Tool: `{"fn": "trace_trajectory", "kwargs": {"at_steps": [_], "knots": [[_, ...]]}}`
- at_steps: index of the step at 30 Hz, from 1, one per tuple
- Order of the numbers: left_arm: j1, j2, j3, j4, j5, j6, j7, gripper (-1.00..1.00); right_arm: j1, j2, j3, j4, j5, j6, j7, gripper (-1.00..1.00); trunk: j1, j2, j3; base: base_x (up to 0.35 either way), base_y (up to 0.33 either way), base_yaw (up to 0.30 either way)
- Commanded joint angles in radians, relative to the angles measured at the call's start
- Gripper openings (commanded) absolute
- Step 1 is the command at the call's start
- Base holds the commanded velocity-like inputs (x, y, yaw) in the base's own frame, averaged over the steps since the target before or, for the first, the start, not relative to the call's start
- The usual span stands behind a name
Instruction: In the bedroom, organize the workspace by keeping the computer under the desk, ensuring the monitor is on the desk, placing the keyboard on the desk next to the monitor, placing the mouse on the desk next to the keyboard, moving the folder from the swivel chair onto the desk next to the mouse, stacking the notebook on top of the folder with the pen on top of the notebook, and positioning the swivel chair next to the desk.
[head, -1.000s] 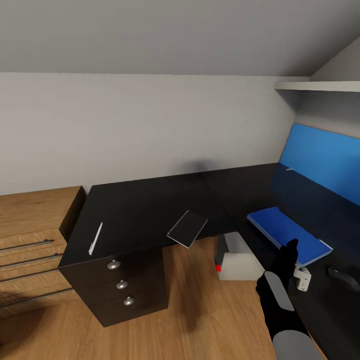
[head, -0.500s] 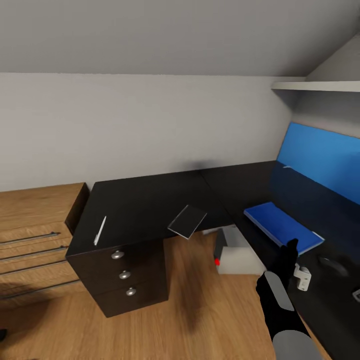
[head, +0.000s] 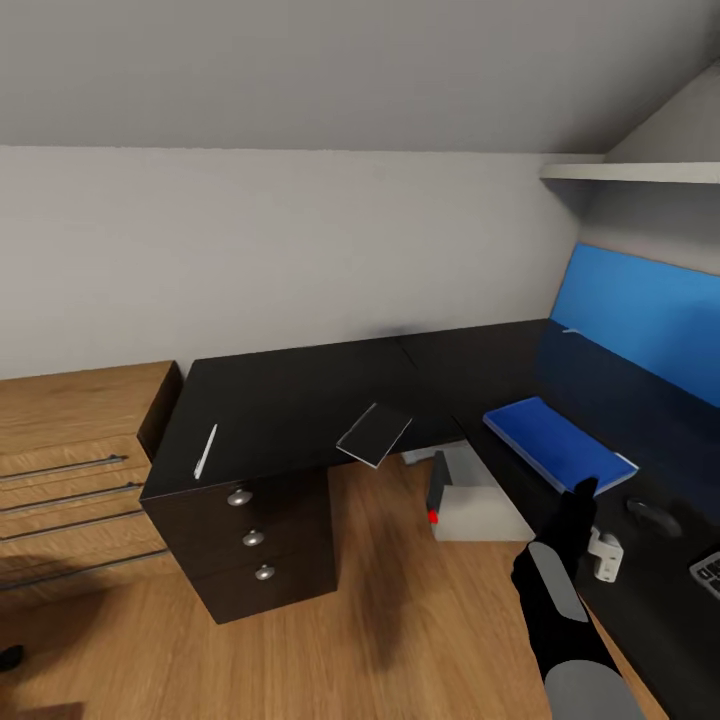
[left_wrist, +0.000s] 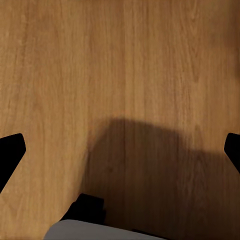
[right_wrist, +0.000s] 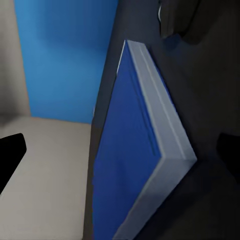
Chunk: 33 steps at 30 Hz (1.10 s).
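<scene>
Black table (head: 300, 400): keyboard (head: 708, 572) cut off at frame edge; folder (head: 558, 444) near the front edge, w/ right fingers (right_wrist: 10, 155) wide before it. Left fingers (left_wrist: 9, 152) wide above floor (left_wrist: 120, 75).

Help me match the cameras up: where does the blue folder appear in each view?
Head view: folder lies flat on the desk, at right, beyond the right gripper.
Right wrist view: folder runs through the middle.
Left wrist view: wooden floor instead.
Shared landmark: the blue wall panel.
</scene>
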Motion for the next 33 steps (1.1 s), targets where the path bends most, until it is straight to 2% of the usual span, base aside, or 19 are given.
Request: {"fn": "trace_trajectory", "kwargs": {"at_steps": [1, 9, 11, 12, 14, 15, 16, 18, 21, 25, 26, 27, 28, 31, 33], "knots": [[0.0, 0.0, -0.003, 0.001, 0.01, -0.004, 0.003, 1.0, 0.0, 0.002, -0.002, -0.002, -0.016, -0.001, 0.01, 1.0, 0.0, 0.0, -0.001, -0.002, 0.0, 0.0], [0.0, 0.0, -0.003, 0.002, 0.01, -0.004, 0.003, 1.0, 0.043, 0.015, 0.01, -0.115, -0.018, 0.007, 0.033, 1.0, 0.0, 0.0, -0.001, 0.0, 0.0, 0.0], [0.0, 0.0, -0.003, 0.002, 0.01, -0.004, 0.003, 1.0, 0.058, 0.023, 0.042, -0.133, -0.018, 0.009, 0.03, 1.0, 0.0, 0.0, -0.001, 0.0, 0.0, 0.0], [0.0, 0.0, -0.003, 0.002, 0.01, -0.004, 0.003, 1.0, 0.063, 0.025, 0.067, -0.137, -0.018, 0.01, 0.027, 1.0, 0.0, 0.0, -0.001, 0.0, 0.0, 0.0], [0.0, 0.0, -0.003, 0.002, 0.01, -0.004, 0.003, 1.0, 0.084, 0.027, 0.153, -0.142, -0.017, 0.01, 0.002, 1.0, 0.0, 0.0, -0.001, 0.0, 0.0, 0.0], [0.0, 0.0, -0.003, 0.002, 0.01, -0.004, 0.003, 1.0, 0.088, 0.027, 0.171, -0.143, -0.016, 0.011, -0.007, 1.0, 0.0, 0.0, -0.001, 0.0, 0.0, 0.0], [0.0, 0.0, -0.003, 0.002, 0.01, -0.004, 0.003, 1.0, 0.097, 0.026, 0.207, -0.145, -0.016, 0.011, -0.026, 1.0, 0.0, 0.0, -0.001, 0.0, 0.0, 0.0], [0.0, 0.0, -0.003, 0.002, 0.01, -0.004, 0.003, 1.0, 0.105, 0.026, 0.243, -0.145, -0.015, 0.011, -0.046, 1.0, 0.0, 0.0, -0.001, 0.0, 0.0, 0.0], [0.0, 0.0, -0.003, 0.002, 0.01, -0.004, 0.003, 1.0, 0.116, 0.023, 0.331, -0.149, -0.015, 0.011, -0.085, 1.0, 0.0, 0.0, -0.001, 0.0, 0.0, 0.0], [0.0, 0.001, -0.003, 0.002, 0.01, -0.004, 0.003, 1.0, 0.131, 0.022, 0.397, -0.17, -0.015, 0.012, -0.104, 1.0, 0.0, 0.0, -0.001, 0.0, 0.0, 0.0], [0.0, 0.001, -0.003, 0.002, 0.01, -0.004, 0.003, 1.0, 0.142, 0.021, 0.432, -0.18, -0.015, 0.015, -0.112, 1.0, 0.0, 0.0, -0.001, 0.0, 0.0, 0.0], [0.0, 0.002, -0.003, 0.002, 0.01, -0.004, 0.004, 1.0, 0.158, 0.02, 0.532, -0.196, -0.015, 0.043, -0.138, 1.0, 0.0, 0.0, -0.001, 0.0, 0.0, 0.0], [0.0, 0.002, -0.003, 0.002, 0.01, -0.004, 0.004, 1.0, 0.161, 0.019, 0.567, -0.198, -0.015, 0.062, -0.152, 1.0, 0.0, 0.0, -0.001, 0.0, 0.0, 0.0], [0.0, 0.002, -0.003, 0.002, 0.01, -0.005, 0.004, 1.0, 0.164, 0.019, 0.616, -0.197, -0.015, 0.118, -0.188, 1.0, 0.0, 0.0, -0.001, 0.0, 0.0, 0.0], [0.0, 0.002, -0.003, 0.002, 0.01, -0.005, 0.004, 1.0, 0.166, 0.019, 0.637, -0.196, -0.015, 0.206, -0.227, 1.0, 0.0, 0.0, -0.001, 0.0, 0.0, 0.0]]}}
